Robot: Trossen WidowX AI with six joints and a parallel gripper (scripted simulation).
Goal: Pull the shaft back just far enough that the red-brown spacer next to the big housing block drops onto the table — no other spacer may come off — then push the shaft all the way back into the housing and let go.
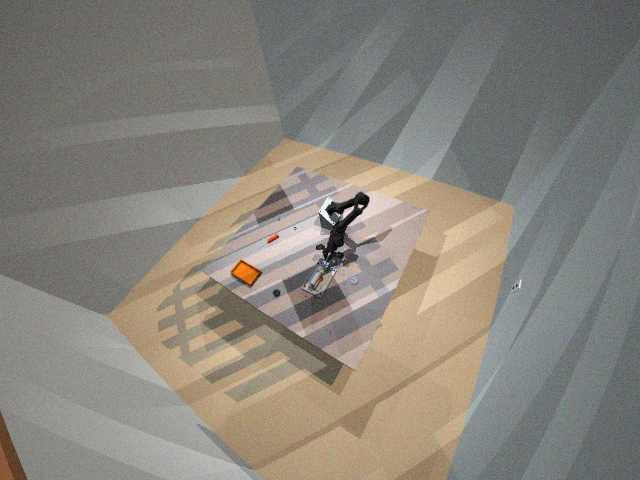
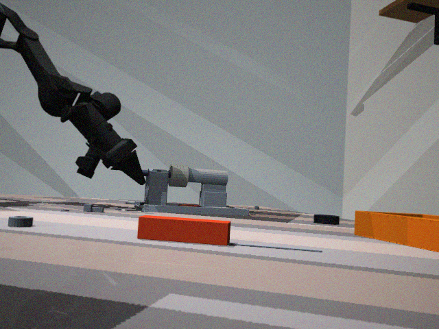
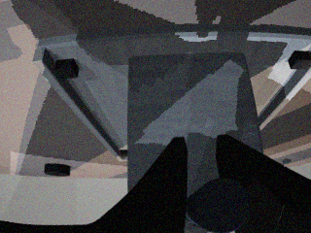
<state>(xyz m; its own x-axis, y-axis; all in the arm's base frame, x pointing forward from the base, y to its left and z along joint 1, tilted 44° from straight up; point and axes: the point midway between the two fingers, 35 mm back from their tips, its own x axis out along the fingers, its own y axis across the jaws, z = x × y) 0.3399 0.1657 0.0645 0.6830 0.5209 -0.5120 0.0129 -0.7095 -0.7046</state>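
The housing stands on a grey base plate (image 2: pixel 234 211). It has a grey upright block (image 2: pixel 156 189) (image 3: pixel 155 87) nearest my gripper and a grey cylinder (image 2: pixel 212 177) on a far support. A cream spacer (image 2: pixel 179 175) sits in line between them. A red-brown piece (image 2: pixel 189 205) (image 1: pixel 320 279) lies low on the plate between the supports, apparently the dropped spacer. The shaft (image 2: pixel 145 172) shows as a short stub outside the upright block; its dark round end (image 3: pixel 219 206) is by the fingers. My gripper (image 2: pixel 143 181) (image 3: pixel 199 146) is shut on the shaft, close against the block.
A red block (image 2: pixel 182 229) (image 1: pixel 272 238) and an orange tray (image 2: pixel 393 226) (image 1: pixel 246 272) lie off to the side. A dark puck (image 2: pixel 326 219) (image 1: pixel 276 292) (image 3: pixel 57 169), a grey ring (image 2: pixel 20 222) and a pale disc (image 1: pixel 353 280) are also on the table.
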